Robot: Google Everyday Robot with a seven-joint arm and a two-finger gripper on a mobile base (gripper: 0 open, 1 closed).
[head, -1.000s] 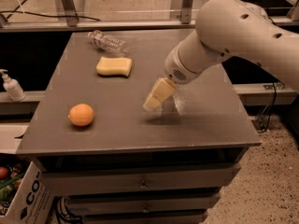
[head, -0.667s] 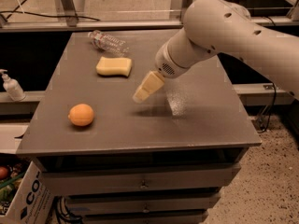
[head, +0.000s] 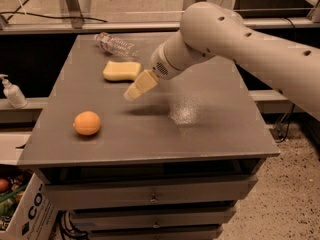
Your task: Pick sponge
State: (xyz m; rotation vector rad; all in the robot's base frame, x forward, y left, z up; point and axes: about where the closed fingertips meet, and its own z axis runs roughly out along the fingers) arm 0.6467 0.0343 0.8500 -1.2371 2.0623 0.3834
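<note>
The pale yellow sponge lies flat on the grey table, toward the back left. My gripper hangs above the table just right of and in front of the sponge, a short gap from it, pointing down-left. Its yellowish foam pads show at the tip and nothing is held in them. The big white arm reaches in from the right.
A round orange fruit sits at the front left of the table. A clear plastic bottle lies behind the sponge near the back edge. A soap dispenser stands on a lower shelf to the left. A cardboard box sits on the floor.
My gripper and arm have moved left and back across the table, from near its middle right toward the sponge. The sponge, orange and bottle have not moved.
</note>
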